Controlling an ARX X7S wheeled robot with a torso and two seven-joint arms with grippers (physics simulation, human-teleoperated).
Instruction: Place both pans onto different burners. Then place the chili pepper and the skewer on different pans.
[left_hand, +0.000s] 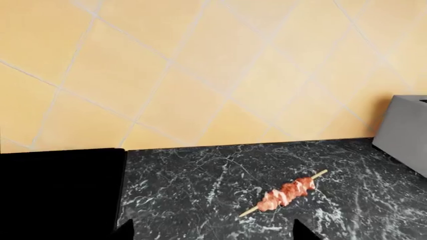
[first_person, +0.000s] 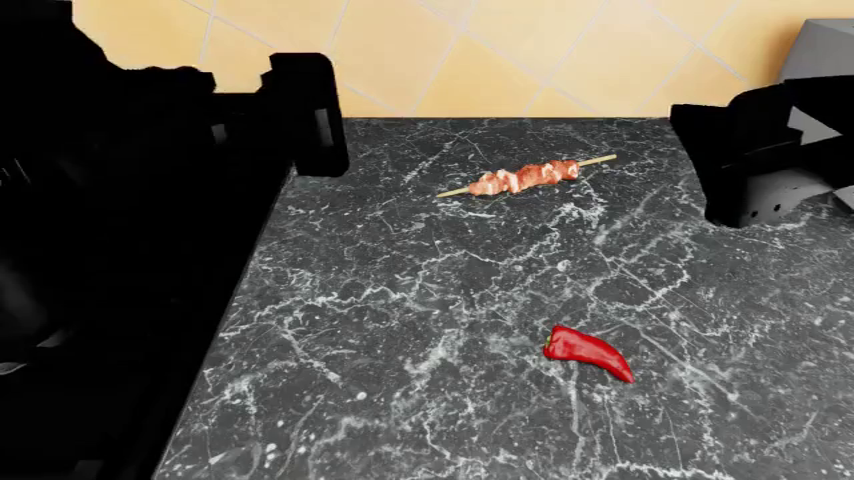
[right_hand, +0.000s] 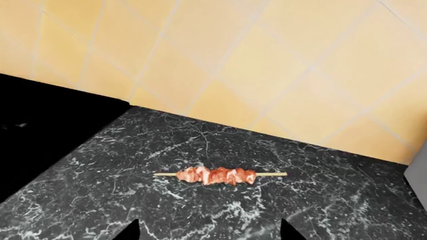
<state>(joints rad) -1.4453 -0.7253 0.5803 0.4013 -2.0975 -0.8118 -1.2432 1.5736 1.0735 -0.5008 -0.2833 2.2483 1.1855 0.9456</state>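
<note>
Black marble-look countertop with white veining (first_person: 441, 300) takes up most of the head view, with a yellow-orange tiled wall (first_person: 467, 50) running along the far edge. The left side is just a big black mass where the stove (first_person: 120, 300) sits, too dark to pick out burners or pans in any view, so I honestly can't tell where the pans are. A grey box-shaped thing (first_person: 821, 45) pokes in at the far right corner by the wall.

Left gripper (left_hand: 212, 231) is raised over the stove's right edge at the far left, and its wrist view shows two dark fingertips (left_hand: 124, 231) set wide apart with nothing between them. Right gripper (right_hand: 210, 231) hangs at the far right, same deal: tips spread, holding nothing.

The thin pale wooden skewer with pinkish-brown meat chunks (first_person: 529, 177) lies flat on the counter toward the far side, roughly between the two arms, touching neither. The small glossy red curved chili pepper (first_person: 587, 352) lies nearer and a bit to the right, well apart from the skewer, also on bare counter.
</note>
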